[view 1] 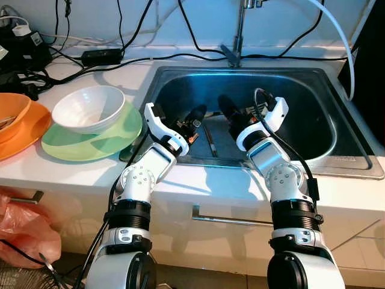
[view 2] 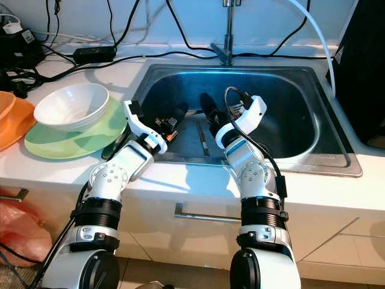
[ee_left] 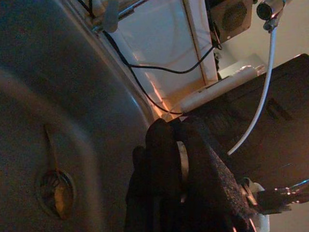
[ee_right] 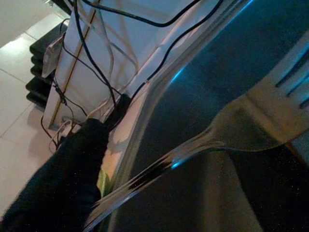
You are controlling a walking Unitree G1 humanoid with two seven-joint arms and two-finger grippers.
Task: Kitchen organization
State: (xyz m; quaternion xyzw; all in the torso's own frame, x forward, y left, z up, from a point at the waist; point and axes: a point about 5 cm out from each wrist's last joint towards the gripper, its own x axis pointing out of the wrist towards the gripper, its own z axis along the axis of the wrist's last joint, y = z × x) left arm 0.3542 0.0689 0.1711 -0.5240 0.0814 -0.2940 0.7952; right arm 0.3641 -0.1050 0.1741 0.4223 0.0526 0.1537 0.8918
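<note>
Both arms reach down into the steel sink (view 1: pixel 313 123). A thin metal utensil (view 1: pixel 210 139) lies on the sink floor between and just below the two grippers. My left gripper (view 1: pixel 195 115) hangs over the left part of the basin, its black fingers (ee_left: pixel 161 164) pressed close together. My right gripper (view 1: pixel 227 111) faces it from the right with its fingers spread. In the right wrist view a silver fork (ee_right: pixel 217 135) crosses the gap between them, tines toward the camera. I cannot tell whether the fingers touch it.
The sink drain (ee_left: pixel 55 193) is in the basin floor and the faucet (view 1: pixel 239 36) stands behind. On the left counter a white bowl (view 1: pixel 89 107) sits on a green plate (view 1: pixel 78 147), beside orange dishes (view 1: pixel 24 132). Cables run along the back. A red bag (view 1: pixel 24 232) hangs by the cabinet.
</note>
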